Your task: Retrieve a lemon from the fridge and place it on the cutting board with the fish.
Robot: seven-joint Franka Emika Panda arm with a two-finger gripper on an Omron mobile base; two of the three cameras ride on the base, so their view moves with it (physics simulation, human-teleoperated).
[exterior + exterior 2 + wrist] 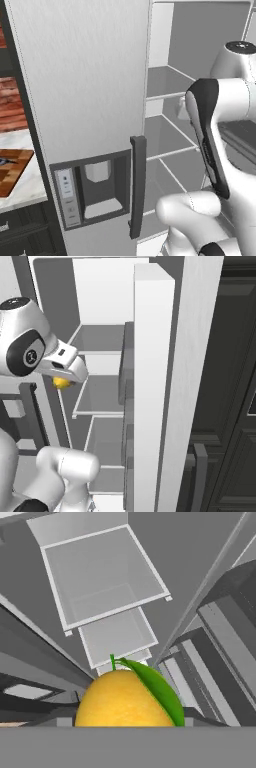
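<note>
Your gripper (64,381) holds the lemon (125,698) in front of the open fridge (85,75); back straight away, keeping clear of the shelves (102,574)

From my end the fridge (80,75) looks brushed matte metal, the cutting board (12,170) checkered wood, the lemon (122,702) dimpled matte.

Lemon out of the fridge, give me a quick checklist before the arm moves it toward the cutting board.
1. Lemon sits at the end effector: ok.
2. Grip firmly closed on it: cannot tell, fingertips hidden.
3. Fridge right door open: ok.
4. Shelves in front of the hand free of other items: ok.
5. Cutting board on the counter left of the fridge: ok.
6. Fish on the board: ok.
</note>
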